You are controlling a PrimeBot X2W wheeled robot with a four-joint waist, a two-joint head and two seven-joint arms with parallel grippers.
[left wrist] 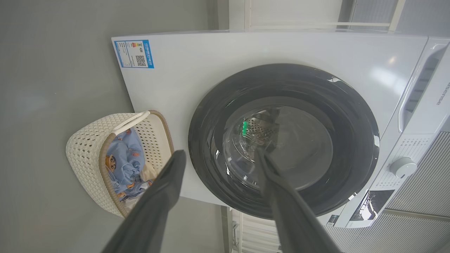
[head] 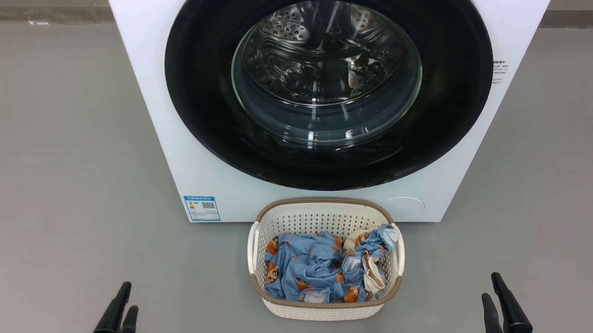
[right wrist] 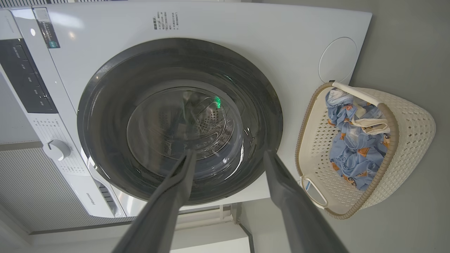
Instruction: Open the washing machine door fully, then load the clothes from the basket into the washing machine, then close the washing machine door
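The white washing machine [head: 144,105] stands ahead, its round door [head: 205,82] with black rim and glass bowl lying flat against the front. Through the glass I see the steel drum. On the floor before it sits the cream basket [head: 325,204], holding crumpled blue printed clothes [head: 307,267]. My left gripper [head: 128,297] is low at the left and my right gripper [head: 490,286] low at the right, both well back from machine and basket. In the wrist views the left gripper [left wrist: 220,151] and right gripper [right wrist: 230,153] stand open and empty, pointing at the door [left wrist: 351,140] [right wrist: 105,123].
Grey floor [head: 51,176] spreads on both sides of the machine and basket. A blue label [head: 202,208] marks the machine's lower left corner and a round cover [head: 402,206] its lower right. The control panel's knob [left wrist: 402,167] [right wrist: 58,149] sits above the door.
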